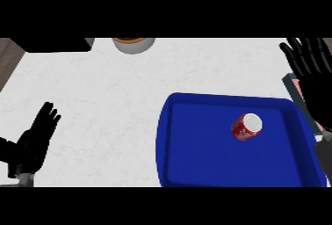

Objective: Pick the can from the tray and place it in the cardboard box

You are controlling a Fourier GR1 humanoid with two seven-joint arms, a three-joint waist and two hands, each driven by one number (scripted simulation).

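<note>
Head view
Counter (pixel 117 96): white, lightly marbled top filling most of the view.
Tray (pixel 170 145): deep blue, rounded corners, at the lower right of the counter; its near edge runs out of view.
Can (pixel 246 126): red with a pale end, standing upright inside the tray, toward the tray's far right part, apart from the walls.
Right hand (pixel 310 61): black, at the upper right edge, fingers straight and spread, released, holding nothing; it is beyond the tray's far right corner, well apart from the can.
Left hand (pixel 35 136): black, at the lower left edge, fingers up and relaxed, released, resting over the counter, well apart from the tray.
Cup (pixel 133 44): pale round vessel with an orange rim at the counter's far edge, partly cut off.
Dark block (pixel 55 44): black shape at the far left corner.
Cardboard box: cannot tell where it is.
</note>
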